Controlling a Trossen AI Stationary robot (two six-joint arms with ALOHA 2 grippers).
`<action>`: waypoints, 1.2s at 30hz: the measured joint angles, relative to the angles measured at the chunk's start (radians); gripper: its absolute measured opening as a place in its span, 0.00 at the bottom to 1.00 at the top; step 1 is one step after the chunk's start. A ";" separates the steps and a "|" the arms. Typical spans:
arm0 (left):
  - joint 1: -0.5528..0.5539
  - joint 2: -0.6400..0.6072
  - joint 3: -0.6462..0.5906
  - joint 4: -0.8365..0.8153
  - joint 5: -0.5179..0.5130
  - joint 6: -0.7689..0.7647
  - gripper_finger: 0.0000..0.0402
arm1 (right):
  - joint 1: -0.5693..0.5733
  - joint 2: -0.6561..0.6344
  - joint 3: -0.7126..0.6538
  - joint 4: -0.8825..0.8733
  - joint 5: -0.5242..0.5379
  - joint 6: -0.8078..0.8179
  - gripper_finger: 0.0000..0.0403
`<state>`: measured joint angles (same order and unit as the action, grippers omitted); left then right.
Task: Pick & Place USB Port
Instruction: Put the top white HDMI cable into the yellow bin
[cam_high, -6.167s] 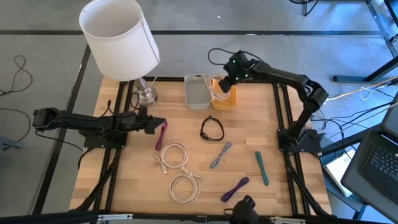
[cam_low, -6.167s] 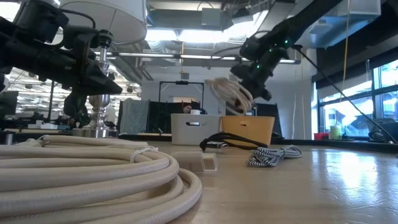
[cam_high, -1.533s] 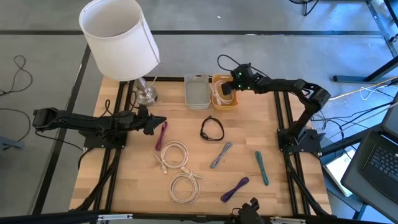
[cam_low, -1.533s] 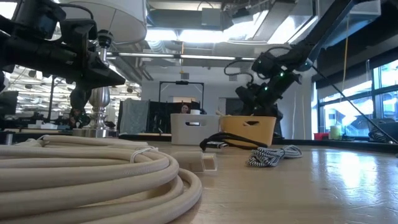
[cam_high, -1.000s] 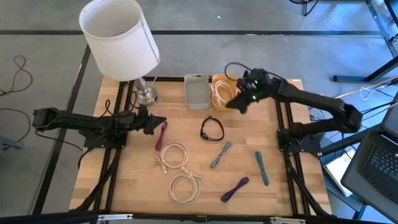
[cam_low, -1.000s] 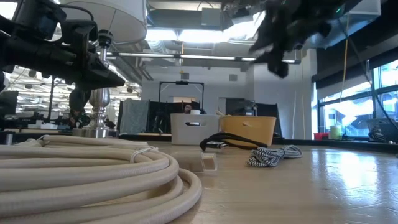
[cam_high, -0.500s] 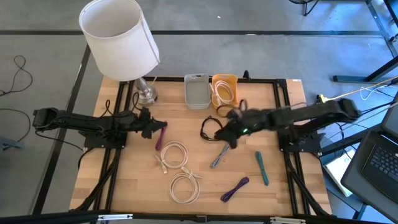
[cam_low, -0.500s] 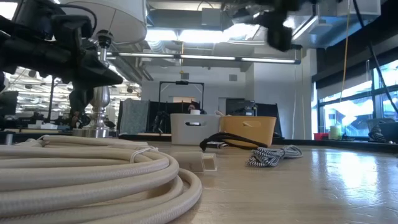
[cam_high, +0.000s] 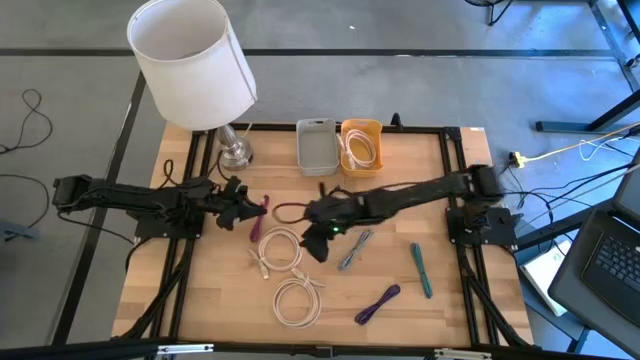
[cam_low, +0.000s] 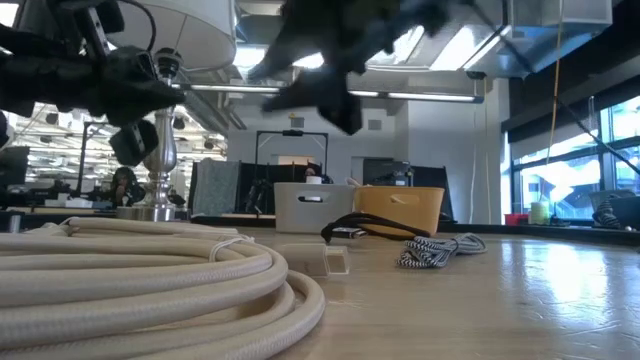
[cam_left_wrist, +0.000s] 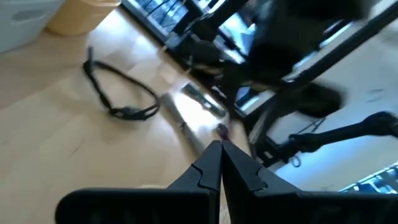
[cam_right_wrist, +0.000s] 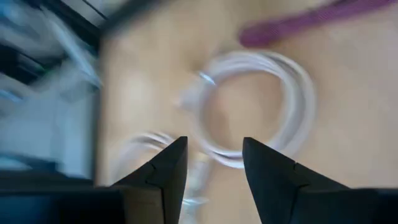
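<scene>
Several coiled USB cables lie on the wooden table. My right gripper (cam_high: 320, 246) (cam_right_wrist: 214, 146) reaches far across the table and hangs open above a white cable coil (cam_high: 280, 248) (cam_right_wrist: 249, 106), touching nothing. A magenta cable (cam_high: 257, 222) (cam_right_wrist: 311, 22) lies just beyond that coil. My left gripper (cam_high: 258, 204) (cam_left_wrist: 219, 148) is shut and empty at the table's left, beside the magenta cable's far end. An orange bin (cam_high: 360, 148) at the far edge holds one white cable.
A grey bin (cam_high: 317, 145) stands beside the orange one, and a lamp (cam_high: 195, 60) stands at the far left. A grey braided cable (cam_high: 355, 250), a teal one (cam_high: 421, 270), a purple one (cam_high: 378, 303) and a second white coil (cam_high: 297, 300) lie nearer. A black cable (cam_left_wrist: 118, 93) lies mid-table.
My right gripper has swept quickly from beside the orange bin at the far edge toward the table's near left, past the black cable, and now hangs over the white coil. The cables on the table have stayed where they were.
</scene>
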<state>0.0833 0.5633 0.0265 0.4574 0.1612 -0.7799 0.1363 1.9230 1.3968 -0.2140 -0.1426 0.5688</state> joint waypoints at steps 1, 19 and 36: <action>-0.006 -0.014 0.000 0.000 0.000 0.000 0.01 | -0.003 0.034 0.055 -0.078 0.001 -0.036 0.39; -0.042 -0.179 0.000 -0.013 -0.081 0.069 0.01 | -0.075 0.371 0.481 -0.387 0.048 -0.229 0.39; -0.042 -0.178 0.000 -0.021 -0.090 0.087 0.01 | -0.075 0.474 0.485 -0.373 0.034 -0.232 0.39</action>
<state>0.0410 0.3851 0.0269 0.4363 0.0711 -0.6926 0.0608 2.3975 1.8816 -0.5865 -0.1088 0.3367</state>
